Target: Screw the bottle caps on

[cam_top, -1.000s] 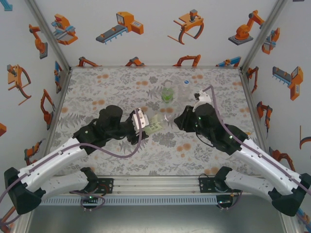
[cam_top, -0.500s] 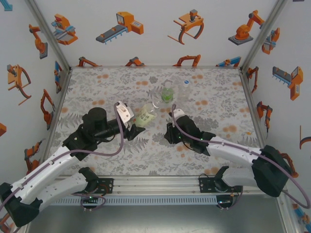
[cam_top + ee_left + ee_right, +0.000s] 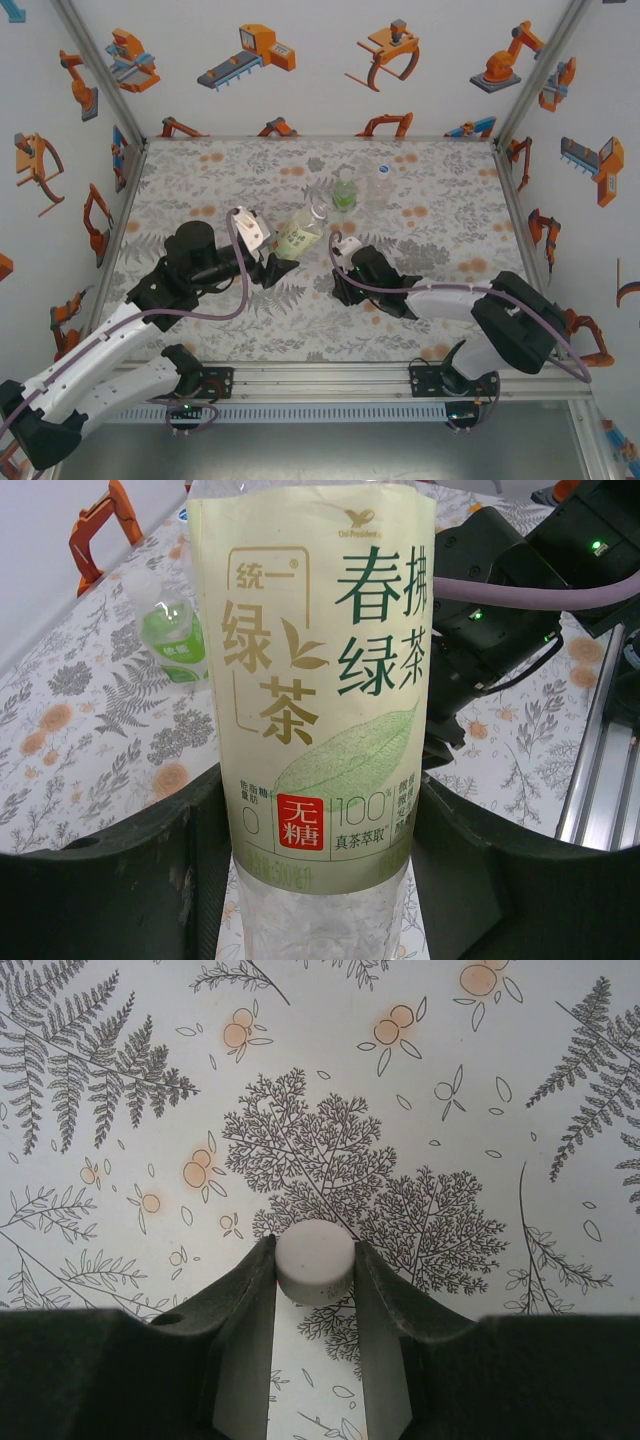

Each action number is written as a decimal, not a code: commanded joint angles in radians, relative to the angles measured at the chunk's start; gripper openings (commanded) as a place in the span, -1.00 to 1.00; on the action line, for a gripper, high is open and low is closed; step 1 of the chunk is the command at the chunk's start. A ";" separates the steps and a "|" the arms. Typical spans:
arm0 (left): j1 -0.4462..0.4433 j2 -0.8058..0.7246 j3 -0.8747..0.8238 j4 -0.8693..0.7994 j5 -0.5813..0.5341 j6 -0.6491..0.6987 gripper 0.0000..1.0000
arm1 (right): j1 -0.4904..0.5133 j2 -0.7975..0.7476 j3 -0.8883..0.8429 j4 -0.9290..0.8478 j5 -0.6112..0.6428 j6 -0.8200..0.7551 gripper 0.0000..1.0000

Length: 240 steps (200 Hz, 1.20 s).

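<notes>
clamping yellow-label bottle [image 3: 318, 680] w/ l gripper [image 3: 320, 820], white cap [image 3: 314, 1262] w/ r gripper [image 3: 314, 1248]

This is a robot test cell in a lab. White walls [image 3: 320, 60] printed with orange robot pictures close the far, left and right sides. Aluminium posts [image 3: 101, 70] stand in the far corners. Two arm bases [image 3: 197, 378] are bolted to a metal rail [image 3: 320, 385] at the near edge of the table [image 3: 200, 170].
</notes>
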 commanded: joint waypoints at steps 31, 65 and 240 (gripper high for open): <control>0.007 -0.012 -0.007 0.031 0.032 -0.011 -1.00 | -0.001 -0.066 -0.051 -0.054 -0.003 0.003 -0.28; 0.008 -0.006 -0.006 0.031 0.035 -0.012 -1.00 | -0.001 -0.146 -0.034 -0.136 0.032 0.005 -0.11; 0.021 0.135 0.013 0.039 0.166 -0.052 -1.00 | 0.061 -0.330 0.519 -0.510 -0.082 0.115 -0.19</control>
